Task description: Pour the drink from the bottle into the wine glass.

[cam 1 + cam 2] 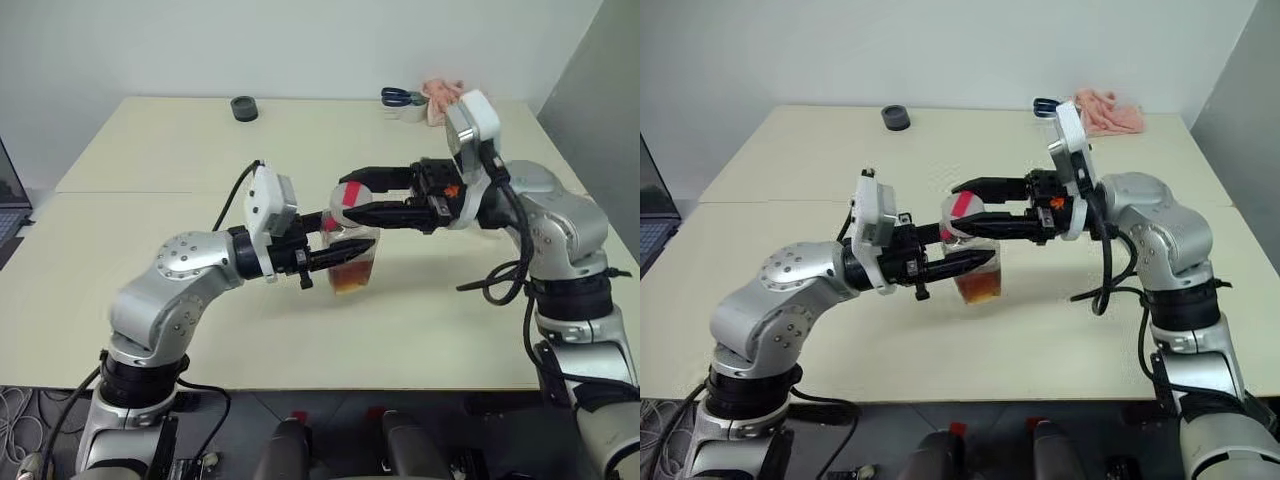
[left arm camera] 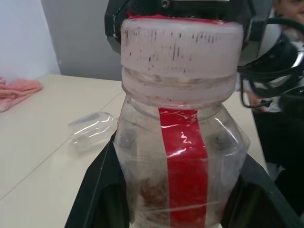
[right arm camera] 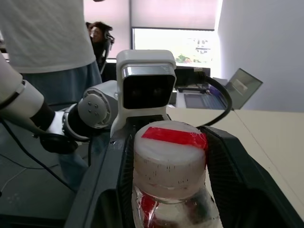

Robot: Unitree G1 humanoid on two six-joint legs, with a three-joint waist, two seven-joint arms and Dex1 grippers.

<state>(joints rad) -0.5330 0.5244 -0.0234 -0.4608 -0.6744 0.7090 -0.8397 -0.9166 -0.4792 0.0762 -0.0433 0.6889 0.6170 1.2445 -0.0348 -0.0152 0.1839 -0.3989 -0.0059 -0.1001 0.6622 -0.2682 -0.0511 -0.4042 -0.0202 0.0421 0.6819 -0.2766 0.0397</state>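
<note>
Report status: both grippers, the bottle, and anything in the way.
Left gripper shut on bottle. Right gripper around its cap, grip unclear. Wine glass lying on the table. Nothing in the way.

A pale cream table (image 1: 150, 290) stands against a white wall (image 1: 300, 45); a bright window (image 3: 173, 45), perhaps blinded above.

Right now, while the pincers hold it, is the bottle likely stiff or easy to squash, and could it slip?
The bottle looks like thin clear plastic, so it probably dents under a squeeze. Its smooth wall may slip. With little drink inside, it is likely light and easy to tip.
</note>
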